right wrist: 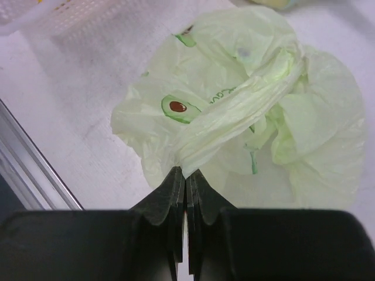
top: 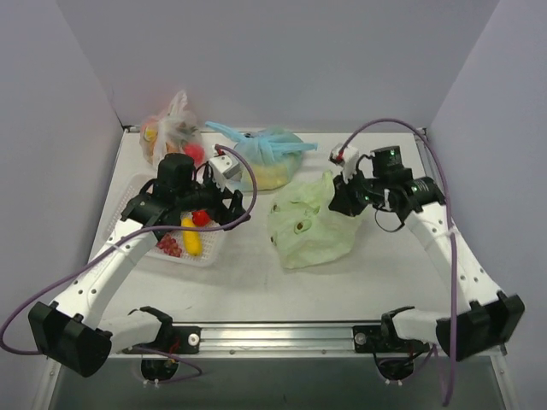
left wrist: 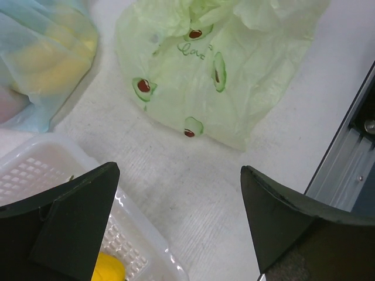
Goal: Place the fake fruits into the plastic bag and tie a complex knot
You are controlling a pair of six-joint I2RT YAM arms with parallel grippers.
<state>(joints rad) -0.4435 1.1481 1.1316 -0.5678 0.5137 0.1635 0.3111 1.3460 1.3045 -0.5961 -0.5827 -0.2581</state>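
Bag (top: 309, 224): pale green, crumpled, lying mid-tabletop (top: 248, 278), right of basket (top: 128, 209).
Right hand (right wrist: 186, 175): clenched on a twisted strip of bag's edge. Plain from right wrist only; from above, grip lost against the hand's dark body.
Left hand (left wrist: 179, 170): released, fingers wide, over basket's corner.
Fruits (top: 190, 232): in basket (yellow piece (top: 193, 243), red piece (top: 200, 218), grapes (top: 169, 247) from above). From left wrist, only a sliver of yellow, cut off by a finger.
Avocado prints on bag: clearest from wrists, smaller from above.
Blue bag (top: 273, 158), clear bag (top: 171, 132): at back, contents blurred.
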